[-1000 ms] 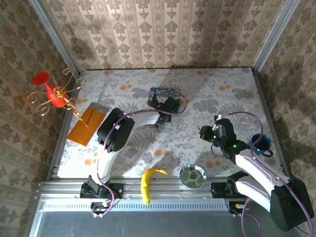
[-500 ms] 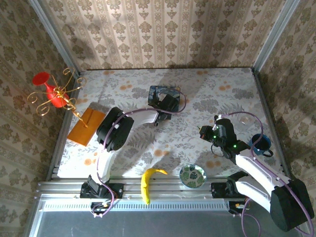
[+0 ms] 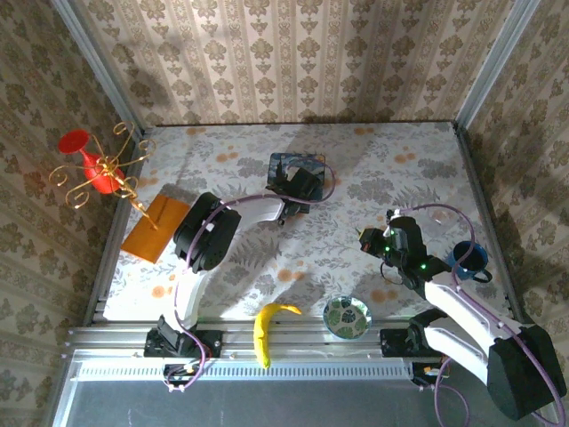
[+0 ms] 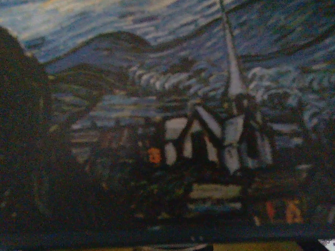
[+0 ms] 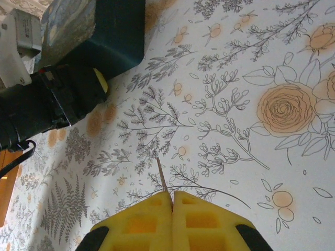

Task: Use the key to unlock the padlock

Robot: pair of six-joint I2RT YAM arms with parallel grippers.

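The padlock is proving too small and dark to pick out with certainty. Judging by where the left hand (image 3: pixel 295 184) is sitting, right at the near side of the blue starry-night box (image 3: pixel 292 162), I am placing it there, tucked by that hand. The left wrist view is looking straight onto the box's painted face without giving the fingers, so I cannot tell whether that hand is open or gripping. As a small metal lock it is likely to be stiff, dense for its size and smooth enough to twist or skid when the key pushes in. The hold should be across the flat sides of its body, leaving the keyhole end facing outward and the shackle free to spring. Well apart to the right, the right hand (image 3: pixel 365 238) is hovering over the flowered desk (image 3: pixel 391 169) with its yellow pads (image 5: pixel 141 219) pressed together on the key (image 5: pixel 162 177), a thin silvery blade poking forward toward the box. Nearer the arm bases, a banana (image 3: pixel 267 331), a patterned dish (image 3: pixel 347 316) and a blue mug (image 3: pixel 468 258) are lying clear of the work.
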